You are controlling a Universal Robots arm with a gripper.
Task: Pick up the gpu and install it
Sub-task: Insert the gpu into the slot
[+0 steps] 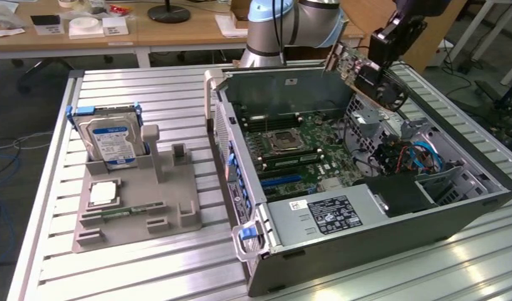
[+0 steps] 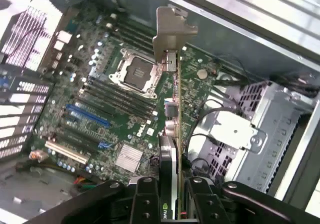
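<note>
- Hard drive [image 1: 112, 141]: stands upright in its blue frame on a grey parts holder [image 1: 181, 188], well apart from the fingers [image 1: 388, 45], towards the exterior view's left. A processor chip [image 1: 103, 192] and a green memory stick [image 1: 126, 212] lie in the same holder, which sits on the slatted metal desk [image 1: 138, 94].
- Computer case [image 1: 390, 241]: lies open on the desk, below the fingers, with its motherboard [image 1: 310, 157] exposed.
- Processor socket [image 2: 135, 74]: sits left of the card's far part as the wrist view looks down, well below the fingers.
- Blue expansion slot [image 2: 87, 115]: empty, as are the other slots near it. It is down on the board and off to one side of the fingers, nowhere near touching the card.
- Gpu [image 1: 369, 75]: in the air above the far right part of the case, tilted, clear of the board and the case walls. Its metal bracket [image 2: 172, 31] is at the end away from the fingers.
- Fingers [image 2: 145, 201]: closed tight on the card's near end, one on each flat face, with the card edge-on between them.
- Progress: the pickup looks done, since the card hangs free in the grasp. The install has not begun to seat; no edge of the card meets a slot, so I judge roughly the first half complete.
</note>
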